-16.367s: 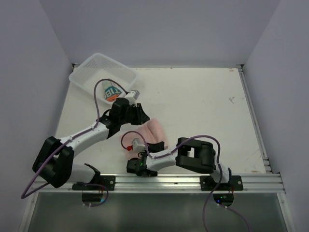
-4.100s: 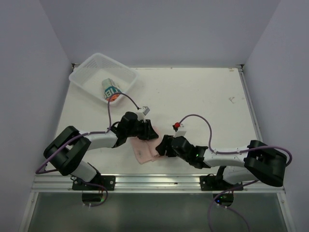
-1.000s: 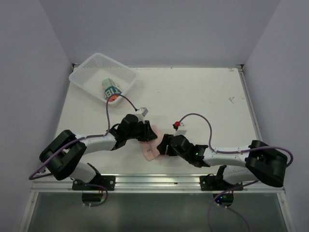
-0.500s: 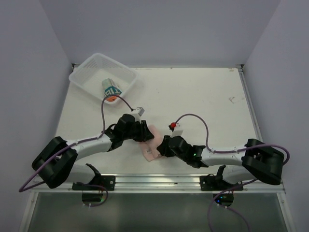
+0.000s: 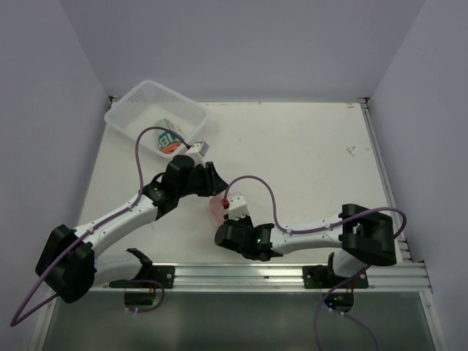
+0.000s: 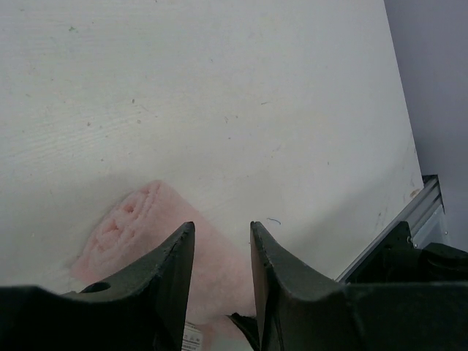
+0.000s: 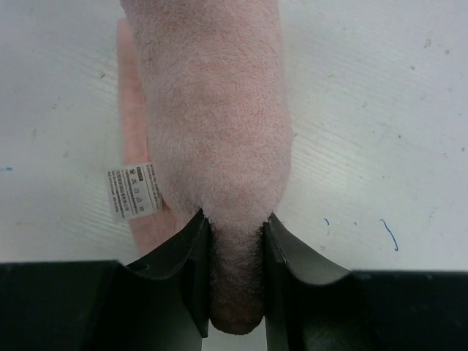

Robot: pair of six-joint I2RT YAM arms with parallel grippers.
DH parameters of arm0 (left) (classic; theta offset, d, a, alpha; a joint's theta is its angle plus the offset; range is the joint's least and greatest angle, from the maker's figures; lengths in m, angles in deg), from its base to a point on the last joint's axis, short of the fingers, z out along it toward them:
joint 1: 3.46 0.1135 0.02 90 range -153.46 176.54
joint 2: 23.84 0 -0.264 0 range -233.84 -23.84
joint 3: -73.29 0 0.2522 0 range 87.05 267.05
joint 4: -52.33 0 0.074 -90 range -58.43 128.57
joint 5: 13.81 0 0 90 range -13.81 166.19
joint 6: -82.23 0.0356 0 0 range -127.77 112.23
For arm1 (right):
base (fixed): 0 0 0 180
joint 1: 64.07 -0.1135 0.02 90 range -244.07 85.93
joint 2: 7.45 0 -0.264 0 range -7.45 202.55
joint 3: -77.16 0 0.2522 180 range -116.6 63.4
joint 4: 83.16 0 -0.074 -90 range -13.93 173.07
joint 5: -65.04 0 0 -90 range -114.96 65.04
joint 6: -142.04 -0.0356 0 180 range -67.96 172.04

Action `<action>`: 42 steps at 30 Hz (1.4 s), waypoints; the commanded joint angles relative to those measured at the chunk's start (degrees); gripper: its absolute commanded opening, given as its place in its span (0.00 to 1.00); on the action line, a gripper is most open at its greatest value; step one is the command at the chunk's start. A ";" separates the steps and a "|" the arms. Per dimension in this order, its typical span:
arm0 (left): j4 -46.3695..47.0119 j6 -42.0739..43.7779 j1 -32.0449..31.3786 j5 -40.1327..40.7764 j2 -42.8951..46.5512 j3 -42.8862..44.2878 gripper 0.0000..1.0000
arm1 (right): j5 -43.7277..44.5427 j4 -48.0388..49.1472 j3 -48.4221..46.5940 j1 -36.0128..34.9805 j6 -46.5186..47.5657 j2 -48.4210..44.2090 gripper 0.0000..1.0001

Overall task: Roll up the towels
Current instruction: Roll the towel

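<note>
The left arm [image 5: 117, 219] and right arm [image 5: 307, 232] are white tubular links joined by bulky black housings. A purple cable [image 5: 142, 142] loops out behind each tool, and a small white camera block [image 5: 199, 148] sits just behind it. The left tool [image 6: 223, 241] and right tool [image 7: 235, 227] have matte black, flat-faced fingers [image 6: 175, 270] with rounded edges. A green light [image 5: 255, 238] glows on the housing behind the right tool.

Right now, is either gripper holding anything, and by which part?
The right gripper clamps the rolled pink towel by one end; the left gripper holds nothing.
</note>
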 commanded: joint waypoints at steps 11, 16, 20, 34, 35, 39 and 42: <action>4.56 -0.66 0.00 -6.24 -0.24 -8.09 0.40 | 14.50 -24.69 -19.23 -7.26 -6.11 18.47 0.28; 6.15 -0.66 -0.44 -6.50 -2.78 -11.00 0.40 | 13.36 -22.76 -19.15 -7.35 -4.97 18.83 0.34; 6.07 -0.40 -0.44 -5.28 -3.76 -12.50 0.40 | 12.13 -21.10 -18.62 -7.35 -4.09 17.78 0.41; 5.01 -0.40 -0.44 -2.37 -3.93 -14.43 0.40 | -0.51 -5.81 -9.49 -5.86 2.24 -0.23 0.74; 5.01 -0.40 -0.53 -2.37 -3.93 -14.52 0.40 | -1.92 -5.28 -9.04 -5.25 2.24 -1.11 0.75; 4.83 -0.31 -0.44 -2.20 -4.02 -14.52 0.40 | -10.01 -2.65 -5.88 0.29 -1.18 -4.54 0.77; 4.57 -0.31 -0.35 -2.20 -3.93 -14.35 0.40 | -12.57 -1.49 -2.98 3.01 -1.98 -5.34 0.77</action>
